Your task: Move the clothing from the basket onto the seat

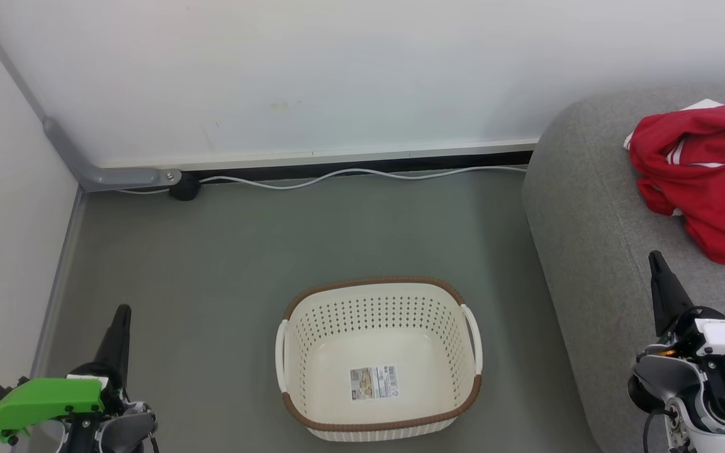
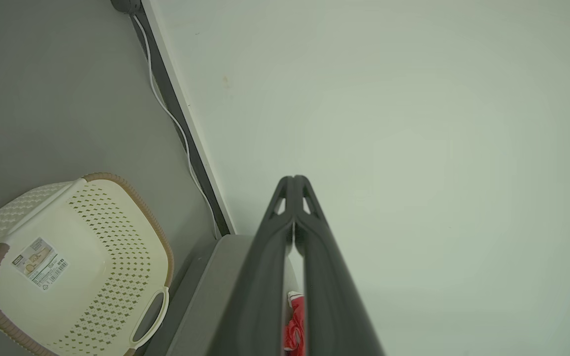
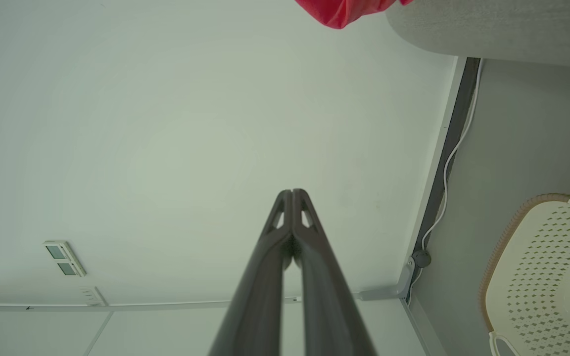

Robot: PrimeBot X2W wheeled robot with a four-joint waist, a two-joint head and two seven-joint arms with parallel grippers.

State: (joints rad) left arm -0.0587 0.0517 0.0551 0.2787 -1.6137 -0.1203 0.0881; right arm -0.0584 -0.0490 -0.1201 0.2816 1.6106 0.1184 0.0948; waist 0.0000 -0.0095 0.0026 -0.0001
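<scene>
Clothing (red, white-striped): lies crumpled on the seat, toward its far edge, well apart from the basket. The basket stands upright on the floor, just beside the seat's rounded edge, with a paper label visible on its bottom. Left gripper: fingers pressed together, gripping nothing, raised near the floor's left edge. Right gripper: likewise closed and holding nothing, above the seat's near edge.
</scene>
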